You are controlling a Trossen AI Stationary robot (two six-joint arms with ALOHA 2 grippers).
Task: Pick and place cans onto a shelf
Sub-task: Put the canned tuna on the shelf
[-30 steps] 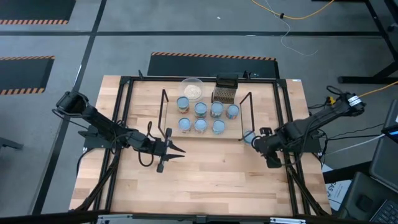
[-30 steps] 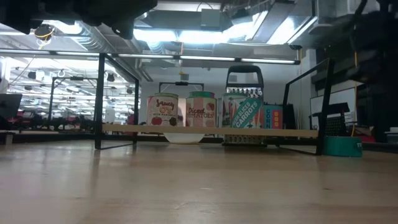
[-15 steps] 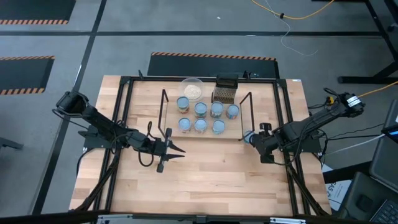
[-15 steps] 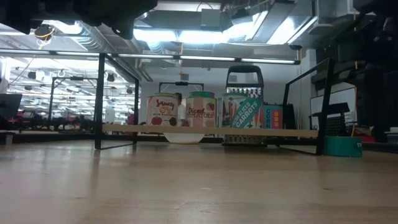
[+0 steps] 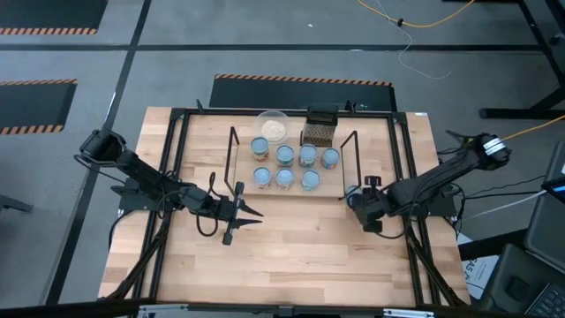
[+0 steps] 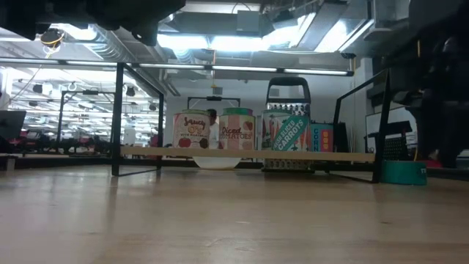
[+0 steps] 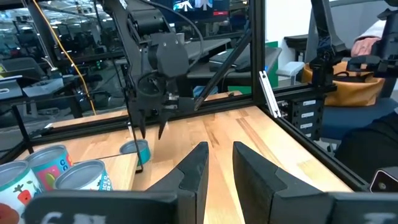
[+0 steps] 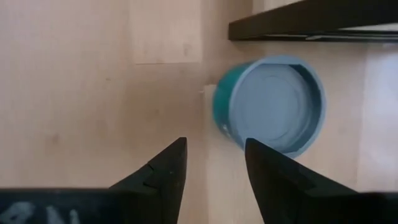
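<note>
Seven cans point(image 5: 284, 165) stand on the light-wood shelf point(image 5: 240, 168); in the low view four of them point(image 6: 237, 130) show in a row on the board point(image 6: 146, 152). One teal-sided can point(image 8: 270, 102) stands on its base on the table just off the shelf's right end point(image 5: 350, 192), and it also shows in the low view point(image 6: 403, 172). My right gripper point(image 8: 214, 142) is open and points down above the table, with the can just beyond its fingertips; it touches nothing. My left gripper point(image 5: 254, 212) is open and empty, waiting in front of the shelf's left half.
A clear bowl point(image 5: 273, 126) and a dark mesh box point(image 5: 320, 128) stand behind the shelf. The shelf's black wire upright point(image 5: 355, 163) is right next to the lone can. Black frame rails point(image 5: 402, 177) run along the table's sides. Bare wood lies in front of the shelf.
My right gripper has moved toward the table's left edge and a little toward the far edge, closing in on the lone can beside the shelf's right end. The can has stayed where it was.
</note>
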